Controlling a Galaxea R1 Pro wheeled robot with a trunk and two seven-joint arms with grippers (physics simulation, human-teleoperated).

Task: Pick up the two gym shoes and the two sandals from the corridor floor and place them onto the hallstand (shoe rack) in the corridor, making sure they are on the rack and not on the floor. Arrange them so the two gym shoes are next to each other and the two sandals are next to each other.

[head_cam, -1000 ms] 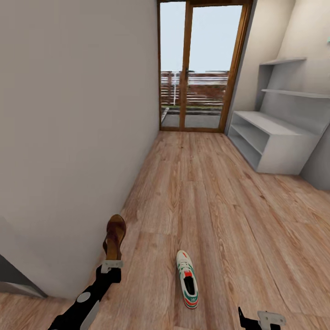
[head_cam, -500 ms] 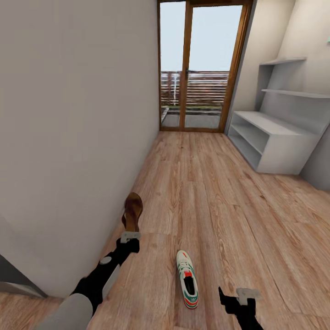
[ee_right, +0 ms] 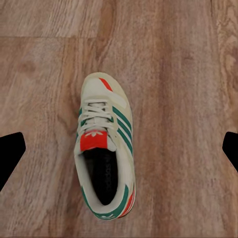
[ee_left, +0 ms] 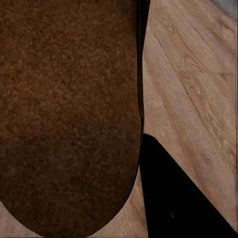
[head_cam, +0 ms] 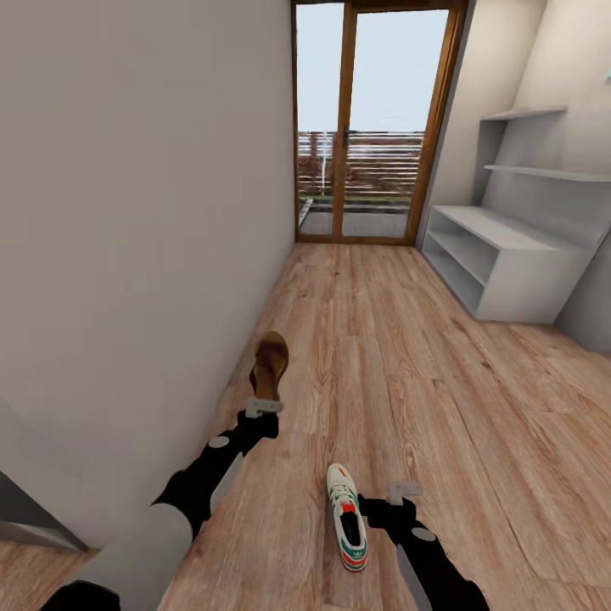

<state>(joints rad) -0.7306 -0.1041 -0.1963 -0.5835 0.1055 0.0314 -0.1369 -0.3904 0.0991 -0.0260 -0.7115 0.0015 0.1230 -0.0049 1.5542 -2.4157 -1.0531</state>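
Since a second ago both arms have pushed forward: the left gripper (head_cam: 262, 408) has carried its sandal (head_cam: 270, 365) up and toward one o'clock, away from the wall's foot, and the right gripper (head_cam: 402, 490) has come up from the bottom edge of the head view to sit just beside the gym shoe (head_cam: 347, 517). At nine o'clock the pale wall (head_cam: 144, 238) runs the corridor's whole left edge, meeting the corridor floor (head_cam: 382, 365) close by the left arm. The left fingers are clenched on the sandal's heel, the sandal held above the planks and pointing toward twelve; in the left wrist view its brown sole (ee_left: 69, 114) hangs close before the lens, a dark finger (ee_left: 173, 198) beside it. At six o'clock the gym shoe (ee_right: 105, 151) lies flat on the floor, toe toward twelve, with bare planks all round it. In the right wrist view the right fingers (ee_right: 10, 153) stand released, wide apart on either side of the shoe and clear of it. Open floor stretches on to the glass door (head_cam: 373, 127) at twelve. At two o'clock, well apart from both arms, the hallstand (head_cam: 501, 263) stands against the right wall, its floating shelves above it.
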